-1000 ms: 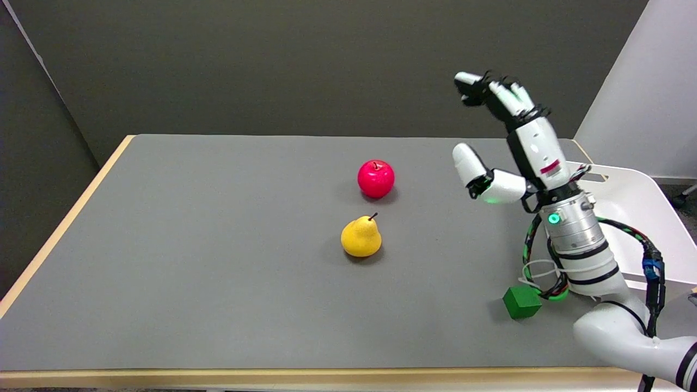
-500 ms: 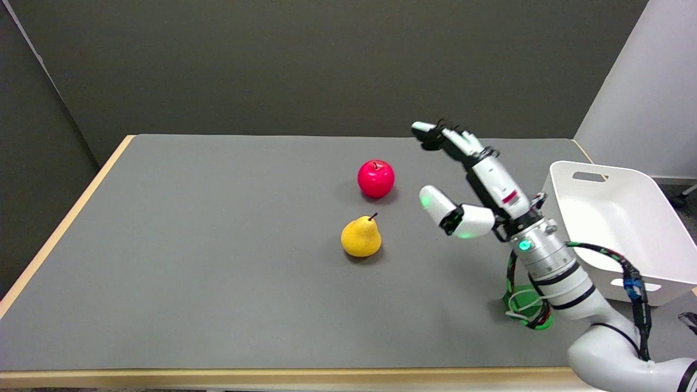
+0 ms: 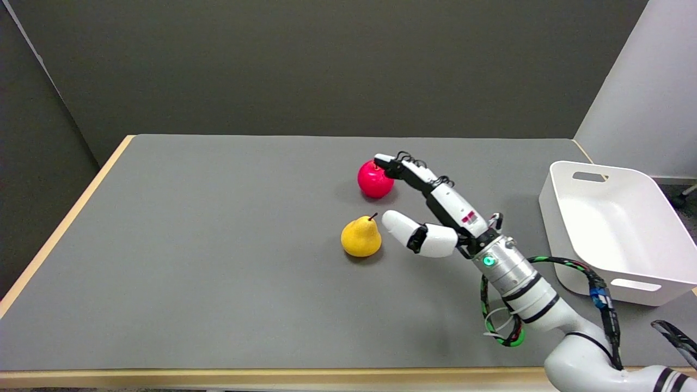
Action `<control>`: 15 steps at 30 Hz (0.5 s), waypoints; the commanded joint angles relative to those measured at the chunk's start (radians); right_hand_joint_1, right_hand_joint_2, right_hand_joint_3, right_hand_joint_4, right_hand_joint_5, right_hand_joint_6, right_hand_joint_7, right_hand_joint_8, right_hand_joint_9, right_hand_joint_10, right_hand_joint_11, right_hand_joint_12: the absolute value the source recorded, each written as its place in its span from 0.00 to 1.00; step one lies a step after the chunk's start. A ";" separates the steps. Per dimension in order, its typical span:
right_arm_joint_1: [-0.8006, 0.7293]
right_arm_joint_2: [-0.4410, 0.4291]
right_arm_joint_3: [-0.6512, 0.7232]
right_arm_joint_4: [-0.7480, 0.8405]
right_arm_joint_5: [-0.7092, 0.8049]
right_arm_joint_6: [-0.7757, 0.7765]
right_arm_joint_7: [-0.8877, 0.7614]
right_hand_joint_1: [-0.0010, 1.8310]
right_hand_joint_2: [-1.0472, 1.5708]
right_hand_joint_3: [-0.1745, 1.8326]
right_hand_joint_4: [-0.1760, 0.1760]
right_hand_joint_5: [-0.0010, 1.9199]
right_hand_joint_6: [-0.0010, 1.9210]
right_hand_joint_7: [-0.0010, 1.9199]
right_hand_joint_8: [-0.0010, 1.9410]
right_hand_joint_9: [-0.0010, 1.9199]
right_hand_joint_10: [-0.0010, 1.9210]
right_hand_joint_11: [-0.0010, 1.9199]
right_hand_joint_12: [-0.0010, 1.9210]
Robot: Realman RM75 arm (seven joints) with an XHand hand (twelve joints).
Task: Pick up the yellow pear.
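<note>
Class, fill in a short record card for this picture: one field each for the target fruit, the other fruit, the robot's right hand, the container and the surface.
Target fruit: yellow pear, upright on the table, not held
Other fruit: red apple, behind the pear
Right hand: open, fingers spread, thumb tip just right of the pear, other fingers overlapping the apple in this view
Container: white bin, at the right edge
Surface: grey table with a wooden rim

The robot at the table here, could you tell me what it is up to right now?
Its right hand is reaching in from the lower right toward the yellow pear, fingers spread and holding nothing. The thumb is close beside the pear, which lies on the grey table not yet grasped. The upper fingers overlap the red apple behind it; contact cannot be told. A white bin sits at the right.
</note>
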State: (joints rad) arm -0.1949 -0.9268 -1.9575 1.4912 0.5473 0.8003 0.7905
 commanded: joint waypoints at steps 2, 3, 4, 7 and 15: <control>0.100 -0.098 -0.049 -0.085 -0.028 -0.146 0.085 0.16 0.66 0.55 0.60 0.07 0.18 0.09 0.14 0.07 0.33 0.00 0.47; 0.106 -0.105 -0.049 -0.097 -0.028 -0.146 0.085 0.16 0.65 0.57 0.59 0.06 0.20 0.09 0.15 0.06 0.34 0.00 0.48; 0.111 -0.113 -0.049 -0.107 -0.028 -0.146 0.085 0.16 0.65 0.58 0.59 0.05 0.20 0.08 0.16 0.06 0.34 0.00 0.48; 0.119 -0.125 -0.049 -0.131 -0.019 -0.144 0.085 0.16 0.66 0.55 0.58 0.05 0.18 0.08 0.14 0.06 0.32 0.00 0.46; 0.119 -0.131 -0.047 -0.158 0.010 -0.144 0.083 0.16 0.65 0.58 0.54 0.04 0.16 0.05 0.14 0.02 0.32 0.00 0.39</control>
State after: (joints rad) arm -0.1166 -1.0080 -1.9925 1.4072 0.5319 0.6976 0.8518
